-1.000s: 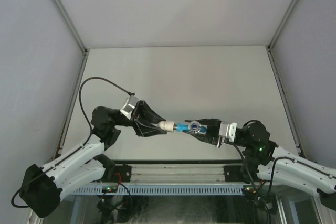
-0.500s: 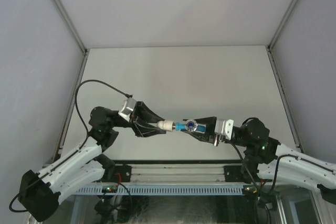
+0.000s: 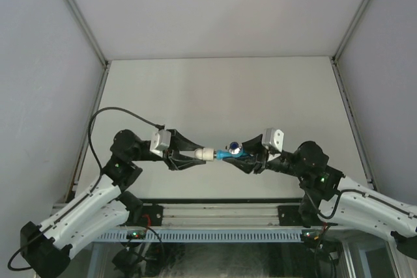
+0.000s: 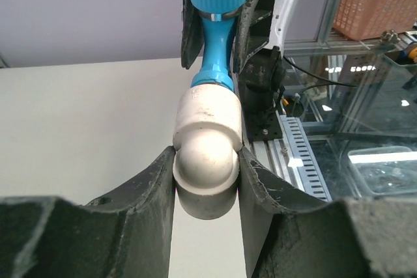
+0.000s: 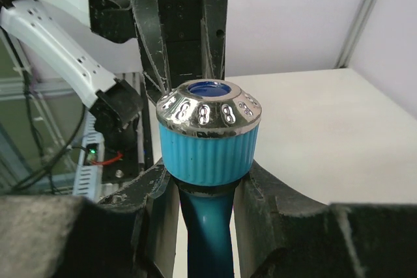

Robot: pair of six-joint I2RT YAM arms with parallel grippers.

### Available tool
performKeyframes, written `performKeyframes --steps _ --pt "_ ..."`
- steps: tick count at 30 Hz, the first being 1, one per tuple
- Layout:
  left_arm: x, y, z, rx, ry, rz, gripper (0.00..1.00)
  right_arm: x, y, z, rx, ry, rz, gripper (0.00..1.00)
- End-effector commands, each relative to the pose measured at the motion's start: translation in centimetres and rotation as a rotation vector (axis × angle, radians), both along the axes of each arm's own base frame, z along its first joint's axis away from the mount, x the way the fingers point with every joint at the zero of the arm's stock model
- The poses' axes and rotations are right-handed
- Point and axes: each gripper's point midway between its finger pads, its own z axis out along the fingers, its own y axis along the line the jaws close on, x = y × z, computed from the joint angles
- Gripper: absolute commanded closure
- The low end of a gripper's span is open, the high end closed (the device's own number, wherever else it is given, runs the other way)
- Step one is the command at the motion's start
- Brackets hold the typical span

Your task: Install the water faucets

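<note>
The bright blue water faucet point(image 3: 229, 152) is held level above the near part of the table, its end inside a white-grey pipe fitting point(image 3: 207, 155). My left gripper point(image 3: 195, 157) is shut on the fitting, which fills the jaws in the left wrist view point(image 4: 207, 161), with the blue faucet point(image 4: 215, 43) sticking out beyond it. My right gripper point(image 3: 242, 156) is shut on the faucet, below its ribbed blue handle with the silvery cap point(image 5: 210, 131). The threaded end is only partly hidden inside the fitting.
The grey table point(image 3: 221, 96) lies between two slanted side walls. A metal rail point(image 3: 215, 213) runs along the near edge between the arm bases. An orange basket point(image 4: 381, 1) and a glass surface show beyond the table in the left wrist view.
My right gripper has turned about the faucet's axis, so its camera mount now points up and the faucet's handle faces upward. Both arms shifted slightly; the joined parts stay in the middle.
</note>
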Motion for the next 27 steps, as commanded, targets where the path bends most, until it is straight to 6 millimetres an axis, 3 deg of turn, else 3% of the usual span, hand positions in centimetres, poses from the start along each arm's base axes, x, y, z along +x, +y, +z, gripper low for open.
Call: performKeyframes --steps 1,11,27 --pt "0.0 -0.2 2.8 -0.081 -0.154 0.034 1.00 -2.7 0.9 2.0 0.109 0.139 0.175 1.00" --pt "-0.3 -0.2 4.1 -0.130 -0.214 0.032 1.00 -2.3 0.9 1.8 0.134 0.305 0.173 1.00" --pt "0.9 -0.4 3.1 -0.083 -0.339 0.086 1.00 0.0 1.4 0.0 0.103 0.670 0.033 1.00"
